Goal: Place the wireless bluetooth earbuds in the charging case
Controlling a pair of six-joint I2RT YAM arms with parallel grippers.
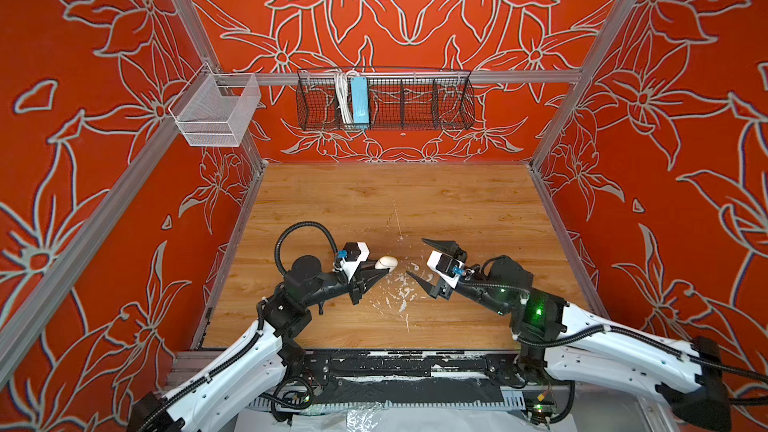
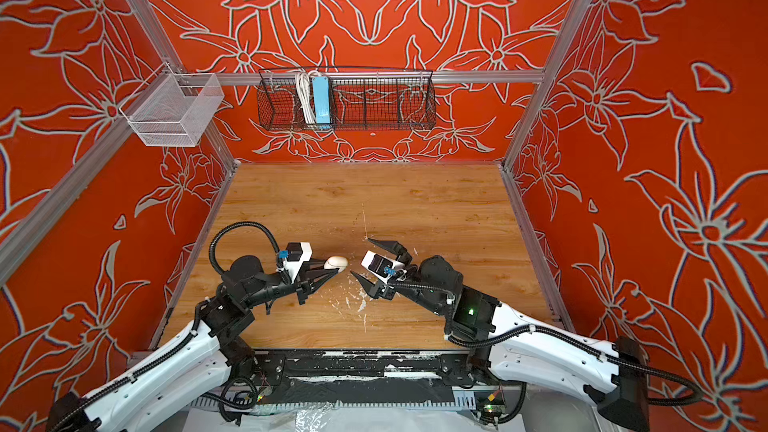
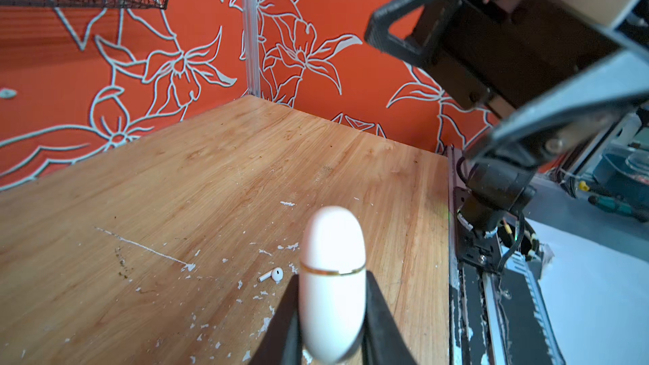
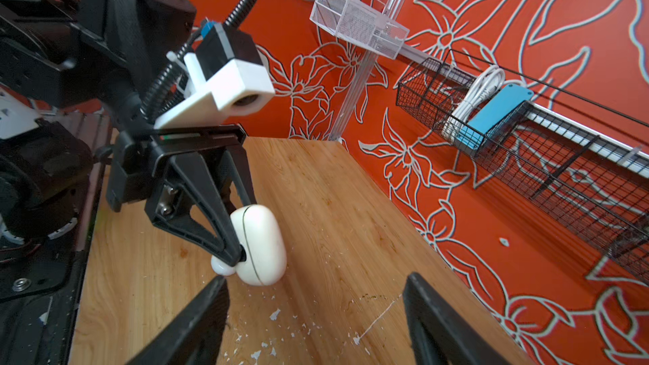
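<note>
The charging case (image 1: 387, 261) (image 2: 337, 261) is a white rounded shell with a thin gold seam, and its lid looks closed (image 3: 332, 240). My left gripper (image 1: 384, 271) (image 3: 332, 277) is shut on its lower half and holds it well above the wooden table (image 1: 374, 201). One earbud (image 3: 272, 274), white with a short stem, lies on the table beside the case. A small white rounded bit (image 4: 221, 266) shows by the left fingertip; whether it is an earbud I cannot tell. My right gripper (image 1: 416, 256) (image 2: 360, 256) (image 4: 316, 277) stands open and empty, facing the case (image 4: 261, 244) from a short gap.
White paint flecks (image 1: 399, 292) and a long scratch mark the table between the arms. On the back wall hang a black wire basket (image 1: 415, 103), holding a blue power strip (image 1: 359, 101), and a white mesh bin (image 1: 216, 112). A black rail (image 1: 395, 367) runs along the table's front edge.
</note>
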